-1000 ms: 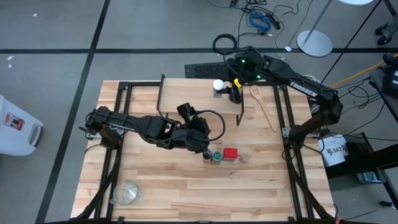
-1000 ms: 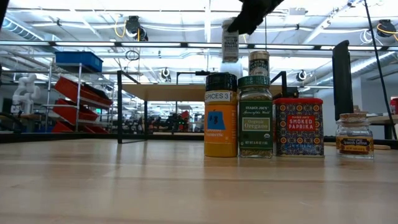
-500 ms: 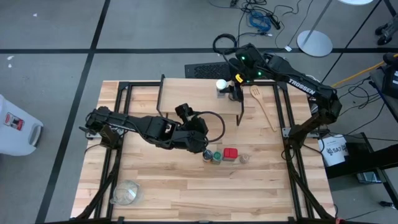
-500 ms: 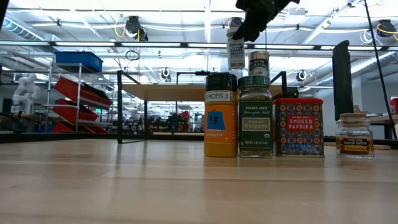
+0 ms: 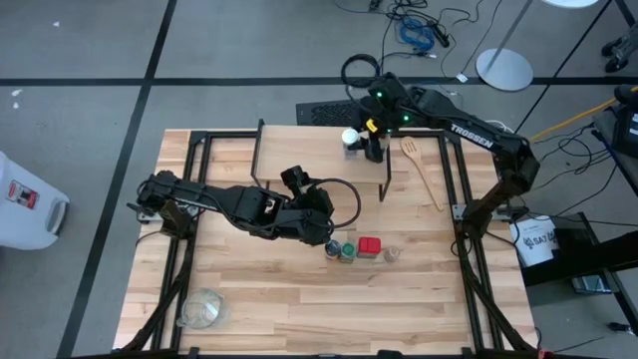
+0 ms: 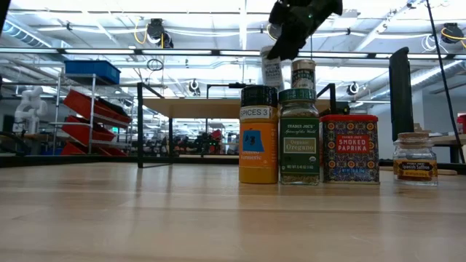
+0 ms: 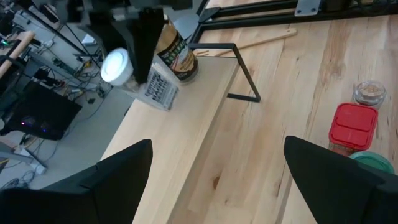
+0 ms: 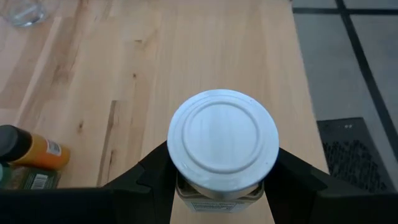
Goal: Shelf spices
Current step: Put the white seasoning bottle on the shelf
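My right gripper (image 6: 295, 25) is shut on a white-lidded spice jar (image 7: 146, 78), which it holds tilted over the shelf (image 7: 186, 130) at the far middle of the table. A black-lidded jar (image 6: 303, 73) stands on the shelf beside it. On the table in front stand a yellow jar (image 6: 258, 135), a green-lidded jar (image 6: 299, 136), a red tin (image 6: 350, 148) and a small tan-lidded jar (image 6: 415, 158). My left gripper (image 5: 327, 237) hovers open high above the left end of that row, with nothing between its fingers. My right gripper pinches the jar's body just under the white lid (image 8: 183, 190) between its two fingers (image 8: 155, 177), one on each side. The fingers slant down from the far right. The jar is tilted, lid toward the table's left; whether its bottom touches the shelf I cannot tell.
A wooden spoon (image 5: 424, 170) lies to the right of the shelf. A clear glass bowl (image 5: 202, 309) stands near the front left corner. Black frame rails (image 5: 189, 199) run along the table's left and right sides.
My right gripper has sunk toward the shelf with the white-lidded jar. The jar, upright a second ago, now leans with its lid toward the table's left.
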Available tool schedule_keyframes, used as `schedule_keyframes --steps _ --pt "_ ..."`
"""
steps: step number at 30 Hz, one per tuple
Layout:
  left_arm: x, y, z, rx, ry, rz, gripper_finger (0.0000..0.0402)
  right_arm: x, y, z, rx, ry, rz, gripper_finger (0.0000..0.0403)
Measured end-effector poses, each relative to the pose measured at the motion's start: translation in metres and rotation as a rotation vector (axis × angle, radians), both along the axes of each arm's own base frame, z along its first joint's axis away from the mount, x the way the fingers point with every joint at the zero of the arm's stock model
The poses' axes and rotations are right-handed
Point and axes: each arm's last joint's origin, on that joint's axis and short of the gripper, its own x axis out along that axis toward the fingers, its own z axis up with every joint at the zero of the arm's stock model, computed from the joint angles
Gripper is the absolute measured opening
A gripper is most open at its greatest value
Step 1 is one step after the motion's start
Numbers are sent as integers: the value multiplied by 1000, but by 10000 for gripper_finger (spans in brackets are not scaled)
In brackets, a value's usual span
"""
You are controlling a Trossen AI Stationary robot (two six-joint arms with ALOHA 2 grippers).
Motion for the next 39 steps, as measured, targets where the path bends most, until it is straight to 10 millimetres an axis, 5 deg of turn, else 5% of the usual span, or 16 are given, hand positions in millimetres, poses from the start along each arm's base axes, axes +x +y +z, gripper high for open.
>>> schedule_keyframes --steps 39 --pt "-1 0 -1 2 12 1 373 6 -10 -20 8 108 -42 187"
